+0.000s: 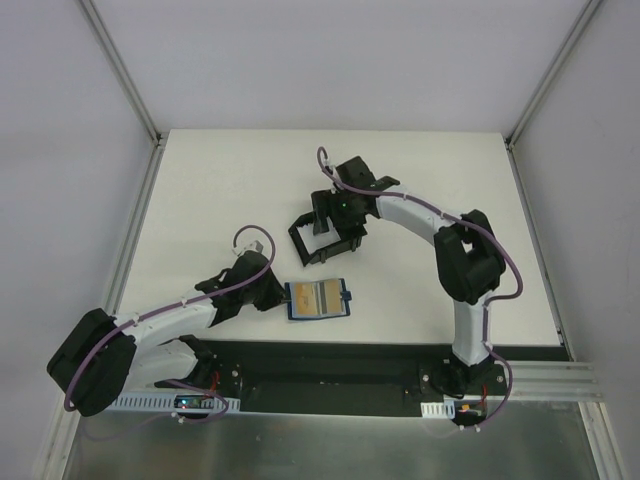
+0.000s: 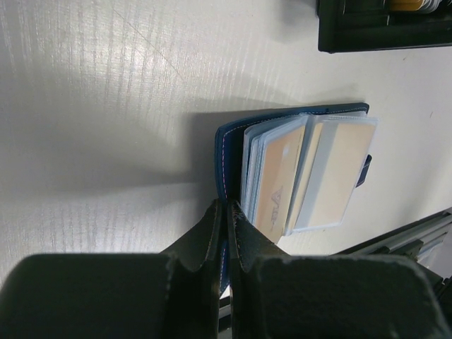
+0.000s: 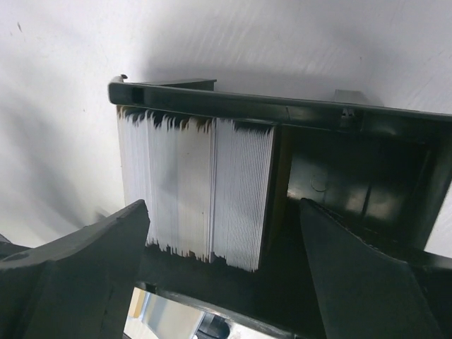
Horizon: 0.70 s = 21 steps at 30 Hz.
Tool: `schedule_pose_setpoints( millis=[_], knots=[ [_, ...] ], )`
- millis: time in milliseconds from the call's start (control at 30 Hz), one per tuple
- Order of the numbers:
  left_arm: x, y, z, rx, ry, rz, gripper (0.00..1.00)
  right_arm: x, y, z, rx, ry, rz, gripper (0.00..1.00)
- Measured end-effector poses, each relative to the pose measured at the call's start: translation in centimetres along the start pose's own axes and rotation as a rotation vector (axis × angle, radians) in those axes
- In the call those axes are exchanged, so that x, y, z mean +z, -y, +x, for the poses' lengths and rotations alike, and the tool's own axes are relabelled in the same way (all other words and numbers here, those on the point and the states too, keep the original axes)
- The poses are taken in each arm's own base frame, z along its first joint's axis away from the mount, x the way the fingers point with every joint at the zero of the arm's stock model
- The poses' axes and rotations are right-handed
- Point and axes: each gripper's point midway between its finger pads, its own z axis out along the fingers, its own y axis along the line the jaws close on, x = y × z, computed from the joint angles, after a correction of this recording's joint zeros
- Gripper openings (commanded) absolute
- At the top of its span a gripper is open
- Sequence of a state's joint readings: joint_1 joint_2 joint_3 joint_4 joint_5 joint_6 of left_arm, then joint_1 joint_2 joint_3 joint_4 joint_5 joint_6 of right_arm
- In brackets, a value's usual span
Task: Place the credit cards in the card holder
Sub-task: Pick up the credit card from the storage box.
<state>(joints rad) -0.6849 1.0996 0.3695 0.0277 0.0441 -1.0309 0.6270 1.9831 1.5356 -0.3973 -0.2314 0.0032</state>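
The dark blue card holder (image 1: 318, 299) lies open on the white table, showing tan cards in its clear sleeves (image 2: 332, 176). My left gripper (image 1: 272, 290) is at its left edge. In the left wrist view the gripper (image 2: 226, 212) is shut on the wallet's blue cover (image 2: 229, 145). My right gripper (image 1: 335, 222) is over the black box frame (image 1: 305, 243). In the right wrist view it (image 3: 224, 240) is open, its fingers either side of a thick stack of white credit cards (image 3: 191, 183) standing on edge in the frame (image 3: 282, 109), touching none.
The black box frame also shows at the top right of the left wrist view (image 2: 381, 32). A dark rail (image 1: 330, 380) with the arm bases runs along the near table edge. Grey walls enclose the white table (image 1: 220, 180).
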Motion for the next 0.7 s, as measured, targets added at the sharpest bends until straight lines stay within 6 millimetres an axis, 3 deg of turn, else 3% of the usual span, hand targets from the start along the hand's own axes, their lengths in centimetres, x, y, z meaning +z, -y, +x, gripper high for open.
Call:
schedule_pose_setpoints(
  millis=[267,700],
  knots=[
    [0.1,-0.2,0.0,-0.004,-0.002,-0.010,0.00,1.9,-0.2,1.6,0.031,-0.067,-0.063,0.89],
    [0.2,-0.3,0.0,-0.002,-0.006,-0.017,0.00,1.5,-0.3,0.9,0.067,-0.038,-0.124,0.77]
  ],
)
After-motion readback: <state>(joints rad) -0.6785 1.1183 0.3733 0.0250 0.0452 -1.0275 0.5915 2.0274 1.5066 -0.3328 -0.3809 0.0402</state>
